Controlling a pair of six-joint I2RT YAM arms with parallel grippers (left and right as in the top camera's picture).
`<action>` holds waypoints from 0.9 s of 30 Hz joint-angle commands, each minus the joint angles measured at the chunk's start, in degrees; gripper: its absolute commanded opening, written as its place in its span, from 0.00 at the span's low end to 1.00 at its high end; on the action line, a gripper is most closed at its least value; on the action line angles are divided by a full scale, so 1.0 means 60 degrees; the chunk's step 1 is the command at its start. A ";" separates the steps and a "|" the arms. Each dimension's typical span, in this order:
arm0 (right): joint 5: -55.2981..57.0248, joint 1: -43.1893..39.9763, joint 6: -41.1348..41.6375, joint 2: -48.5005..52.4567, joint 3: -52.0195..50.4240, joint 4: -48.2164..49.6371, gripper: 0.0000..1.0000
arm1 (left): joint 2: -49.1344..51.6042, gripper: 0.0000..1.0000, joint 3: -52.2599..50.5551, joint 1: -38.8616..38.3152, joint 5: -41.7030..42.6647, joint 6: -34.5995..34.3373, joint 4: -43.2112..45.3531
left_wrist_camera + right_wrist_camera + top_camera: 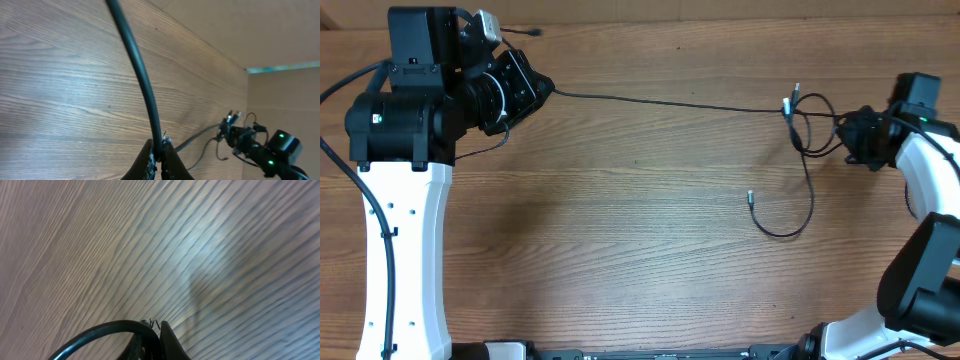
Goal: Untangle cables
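Robot lab bench: wood-grain table, left arm, right arm, bare beige wall.

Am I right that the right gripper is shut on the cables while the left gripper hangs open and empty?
Not quite: the left gripper is shut on the cables too, as the left wrist view shows; the right gripper grips them.

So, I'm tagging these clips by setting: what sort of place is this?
Probably a robotics lab test bench: a bare wood-grain table with two black-and-white robot arms reaching over it, a plain beige wall beside it, and thin black cables strung across it.
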 commanded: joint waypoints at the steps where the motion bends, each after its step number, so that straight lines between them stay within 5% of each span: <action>1: 0.0255 -0.0506 -0.0069 -0.0229 -0.0004 0.0197 0.04 | -0.0076 0.04 0.0208 0.0204 -0.1107 0.0455 -0.0055; 7: -0.5548 -0.0630 -0.1982 -0.0229 -0.0004 0.0550 0.04 | -0.0066 0.04 0.0197 0.0193 -0.1526 0.0452 -0.0499; 12: -1.0083 -0.0419 -0.2073 -0.0244 -0.0004 0.1971 0.04 | -0.0066 0.07 0.0178 -0.0036 -0.1526 0.0452 -0.0852; 13: -1.0550 -0.0375 -0.2069 -0.0270 -0.0004 0.2229 0.04 | -0.0066 0.16 0.0178 -0.0120 -0.1526 0.0452 -0.0892; 16: -1.0888 -0.0186 -0.1960 -0.0466 -0.0004 0.2492 0.04 | -0.0066 0.79 0.0178 -0.0444 -0.1526 0.0452 -0.0954; 18: -1.0888 -0.0062 -0.1891 -0.0605 -0.0004 0.2459 0.04 | -0.0066 1.00 0.0178 -0.0681 -0.1530 0.0452 -0.0933; 27: -1.2375 0.0441 0.1293 -0.0823 -0.0004 0.3289 0.04 | -0.0062 0.99 0.0157 -0.1781 -0.2011 0.0401 -0.0900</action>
